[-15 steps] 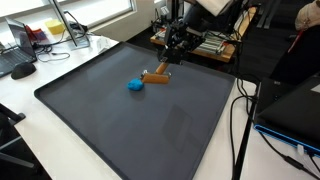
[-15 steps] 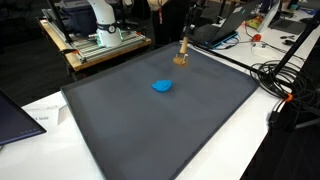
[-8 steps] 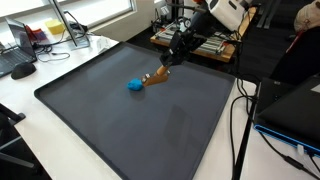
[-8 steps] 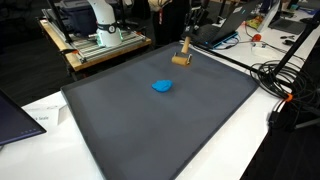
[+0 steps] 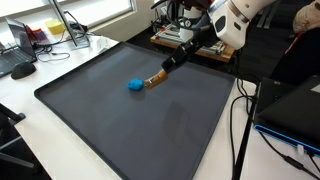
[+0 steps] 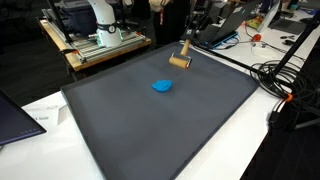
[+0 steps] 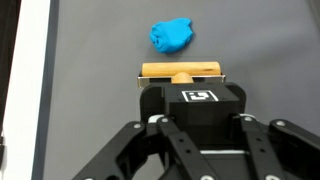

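My gripper [image 7: 200,112] is shut on a black block with a square marker tag, the handle of a wooden tool [image 7: 180,71]. The tool's wooden bar hovers above the dark grey mat [image 7: 270,50]. A crumpled blue thing [image 7: 171,36] lies just beyond the bar, a small gap apart. In both exterior views the tool [image 5: 155,79] [image 6: 180,61] slants down from the gripper [image 5: 184,56] [image 6: 190,38] towards the mat. The blue thing [image 5: 135,85] [image 6: 162,86] lies next to its head, towards the mat's middle.
The mat [image 5: 120,130] covers most of the table. A cluttered shelf [image 5: 195,45] stands behind the arm. Cables [image 6: 285,85] and a laptop [image 5: 295,110] lie off one side, a wooden cart [image 6: 100,45] and a paper [image 6: 35,118] off the other.
The arm has moved down a little, and the tool now slants more than before. Its wooden head has moved slightly towards the blue thing, which has not moved.
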### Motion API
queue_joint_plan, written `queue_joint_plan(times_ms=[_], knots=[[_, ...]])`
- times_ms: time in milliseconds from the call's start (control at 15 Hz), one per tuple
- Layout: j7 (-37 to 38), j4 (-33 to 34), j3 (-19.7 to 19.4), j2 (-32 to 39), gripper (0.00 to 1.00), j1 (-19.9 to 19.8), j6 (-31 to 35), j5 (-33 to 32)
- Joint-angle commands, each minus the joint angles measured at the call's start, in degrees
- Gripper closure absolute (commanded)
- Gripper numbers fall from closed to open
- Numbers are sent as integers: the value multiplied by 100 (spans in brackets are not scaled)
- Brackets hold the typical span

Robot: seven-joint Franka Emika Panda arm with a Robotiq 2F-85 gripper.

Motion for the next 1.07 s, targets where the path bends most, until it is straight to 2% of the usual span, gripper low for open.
queue_joint_plan(times_ms=[0, 200, 600, 1000], knots=[[-413, 424, 34, 257, 78, 19, -375, 79], [-628, 602, 58, 256, 78, -119, -408, 501], [-1239, 831, 12, -68, 78, -584, -408, 2221], [-1893, 653, -222, -589, 78, -1156, -249, 3000]])
